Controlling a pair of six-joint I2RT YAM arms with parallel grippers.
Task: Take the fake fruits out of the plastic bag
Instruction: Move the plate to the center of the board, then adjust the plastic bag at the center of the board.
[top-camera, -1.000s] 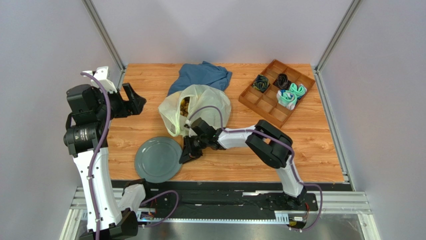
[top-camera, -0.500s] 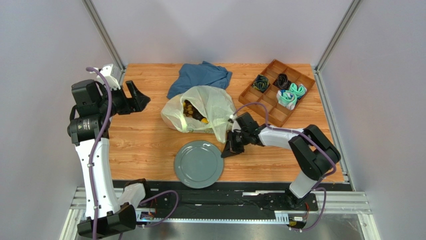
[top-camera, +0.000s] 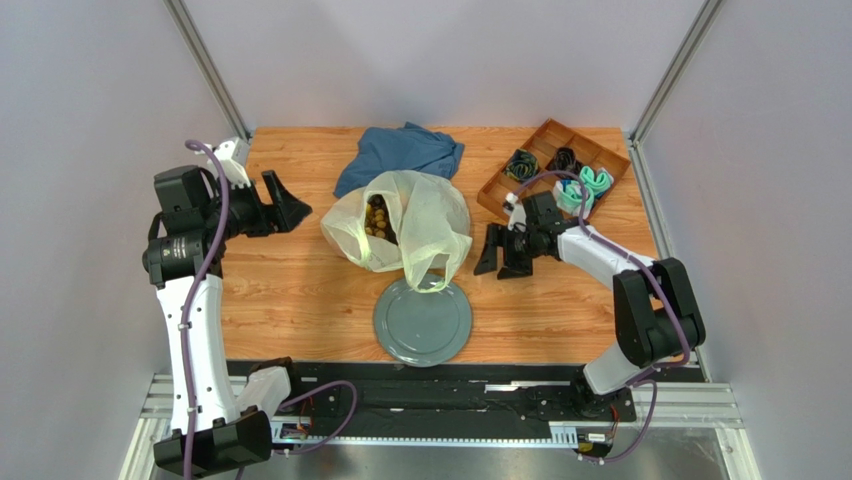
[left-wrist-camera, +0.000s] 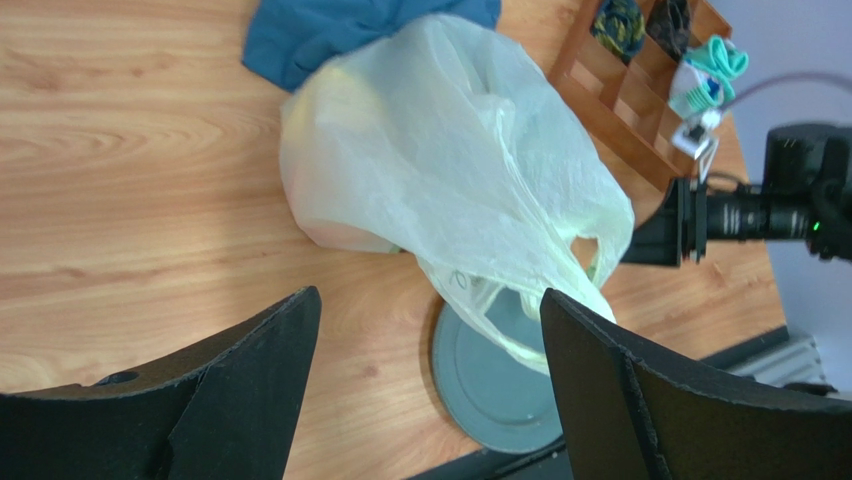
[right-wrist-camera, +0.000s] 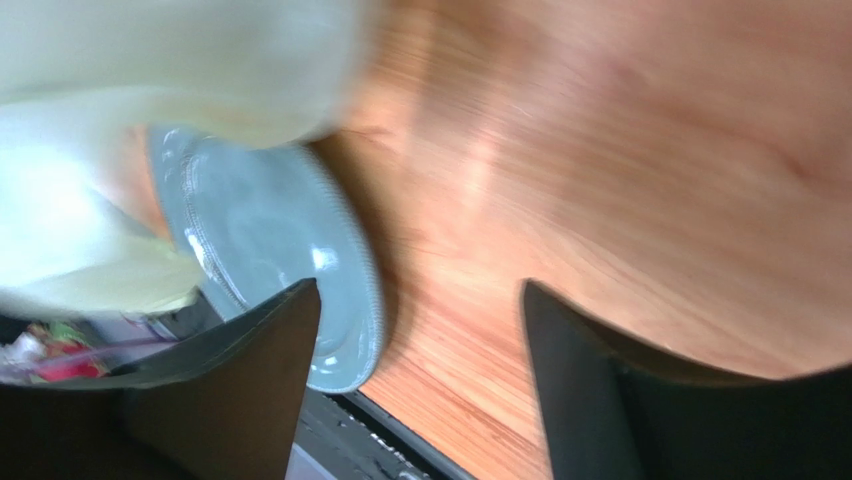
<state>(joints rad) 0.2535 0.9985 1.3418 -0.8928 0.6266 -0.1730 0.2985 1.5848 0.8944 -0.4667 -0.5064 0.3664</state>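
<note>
Grey enclosure walls surround a wooden counter (top-camera: 300, 270). At far left, the left arm (top-camera: 185, 250) is raised beside the counter edge. The left jaws are spread wide and empty, aimed at the bag and well apart from it, a posture suited to reaching for the bag wall or a handle.

Further right, a crumpled blue cloth (top-camera: 400, 150) lies at the far edge of the counter, and its near edge meets the large translucent pale yellow-green plastic bag (top-camera: 430, 215) at mid-counter. The bag mouth faces up and to the left. The fake fruits (top-camera: 378, 218), visible as small tan pieces with a darker piece, lie inside. No fruit lies on the counter, so extraction is judged not yet begun.

One loop handle (top-camera: 425, 275) drapes over the far rim of the round grey plate (top-camera: 440, 335). The plate sits just in front of the bag, probably as a landing place for fruit.

Right of the bag, the right arm (top-camera: 600, 255) reaches low over bare counter. The right jaws are spread and hold nothing, near the bag but apart from it.

At far right, a wooden compartment tray (top-camera: 530, 210) holds rolled socks (top-camera: 585, 185), which are not task items.
</note>
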